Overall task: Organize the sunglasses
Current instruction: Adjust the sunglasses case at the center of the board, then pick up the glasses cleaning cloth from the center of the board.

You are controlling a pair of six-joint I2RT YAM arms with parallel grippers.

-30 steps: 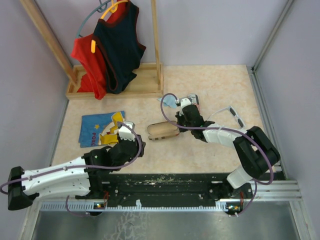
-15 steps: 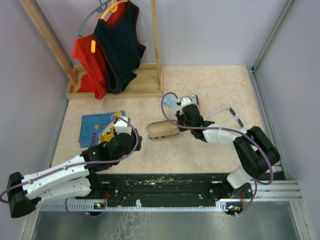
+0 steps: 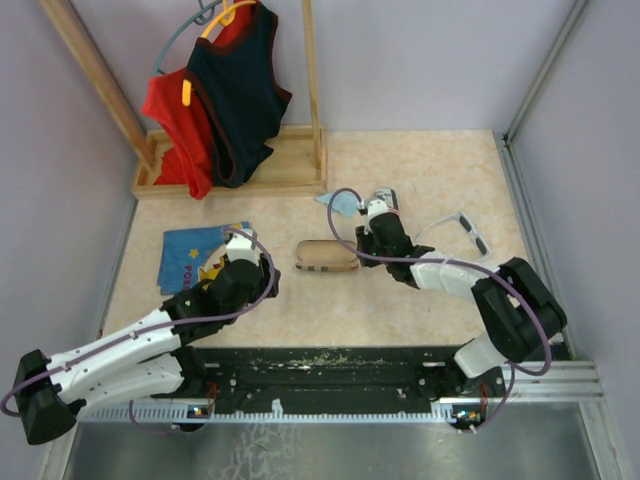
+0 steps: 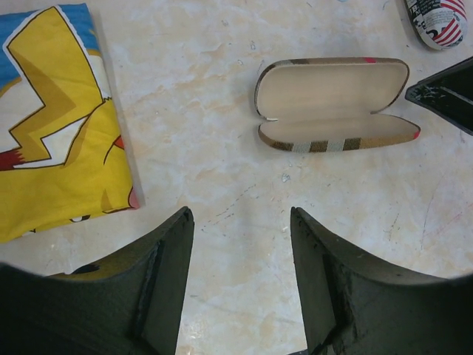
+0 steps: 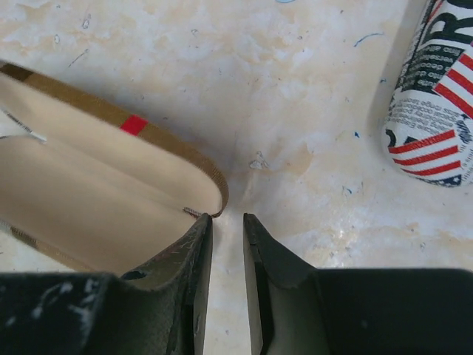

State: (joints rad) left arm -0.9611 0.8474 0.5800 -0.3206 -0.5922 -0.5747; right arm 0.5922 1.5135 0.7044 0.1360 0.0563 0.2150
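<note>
Hovering left claw (image 4: 240,214): you have it above a bare patch of the surface (image 3: 440,160) toward the near-left corner, jaws wide apart with nothing between them.
Your right claw (image 5: 226,220): low over the middle of the surface, jaws parted by only a narrow slit that grips nothing. One finger sits right at the end of the plaid case, and you cannot tell whether it touches.
Open plaid case (image 3: 327,257): lying at mid-surface between your two claws, its pale lining showing in both halves.
White-grey sunglasses (image 3: 462,233): resting on the surface near the right edge, on the far side of your right arm, well apart from the plaid case and from both claws.
Closed flag-print case (image 5: 432,111): just beyond your right claw, toward the far edge.
Small light-blue cloth (image 3: 340,203): just beside the flag-print case, on its left.
Flat blue-and-yellow cloth (image 4: 52,126): spread near the left edge, close by your left claw.
Wooden clothes rack (image 3: 215,90): standing in the far-left corner, with a red top and a dark top on hangers.
</note>
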